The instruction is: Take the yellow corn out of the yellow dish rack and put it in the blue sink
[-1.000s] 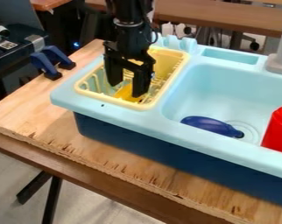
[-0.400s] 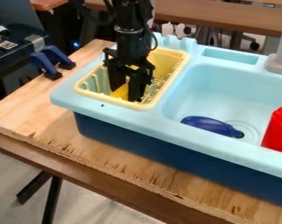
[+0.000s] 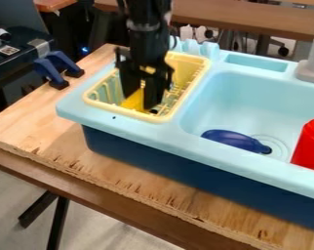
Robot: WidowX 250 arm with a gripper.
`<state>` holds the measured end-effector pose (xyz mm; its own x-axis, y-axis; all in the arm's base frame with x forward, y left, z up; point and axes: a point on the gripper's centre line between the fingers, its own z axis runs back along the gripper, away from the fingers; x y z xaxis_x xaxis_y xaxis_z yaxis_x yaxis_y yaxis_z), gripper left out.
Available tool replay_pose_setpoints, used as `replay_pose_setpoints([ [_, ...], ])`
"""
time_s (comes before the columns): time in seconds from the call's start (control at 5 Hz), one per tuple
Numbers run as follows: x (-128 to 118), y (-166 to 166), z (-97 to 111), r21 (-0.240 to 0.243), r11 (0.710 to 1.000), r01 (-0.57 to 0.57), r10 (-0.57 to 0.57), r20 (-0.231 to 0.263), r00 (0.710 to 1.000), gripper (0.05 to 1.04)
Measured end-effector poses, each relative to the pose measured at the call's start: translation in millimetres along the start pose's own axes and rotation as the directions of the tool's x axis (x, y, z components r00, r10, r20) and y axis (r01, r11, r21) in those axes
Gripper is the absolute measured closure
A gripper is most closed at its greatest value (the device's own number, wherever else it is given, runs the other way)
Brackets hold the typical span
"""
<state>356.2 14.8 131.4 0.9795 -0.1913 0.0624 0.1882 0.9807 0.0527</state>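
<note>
bright light | soft shadow on tabletop (image 3: 36, 114) beside sink (image 3: 165, 134) | gentle sheen

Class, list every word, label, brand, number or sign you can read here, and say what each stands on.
No word, brand or number can be read.
Small pale label on the dark equipment, left edge: too small to read.
Red bottle, sink, yellow basket: no legible print.

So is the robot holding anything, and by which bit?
It can't be told: the gripper is down in the dish rack, right at a bright yellow thing, but any hold is unclear.
</note>
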Motion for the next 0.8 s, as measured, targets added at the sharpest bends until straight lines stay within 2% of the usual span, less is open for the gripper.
replay_pose_setpoints([
  [0.2,-7.1,-5.7,46.4,0.091,0.995,-0.035,0.028,0.079,0.996,0.440],
  [0.4,0.1,-19.1,66.2,0.133,0.991,0.011,-0.026,0.118,0.993,0.440],
  [0.6,10.9,-32.0,77.1,0.106,0.994,-0.006,-0.011,0.164,0.986,0.440],
  [0.8,20.6,-55.0,70.1,0.008,0.998,-0.066,0.064,0.191,0.980,0.440],
])
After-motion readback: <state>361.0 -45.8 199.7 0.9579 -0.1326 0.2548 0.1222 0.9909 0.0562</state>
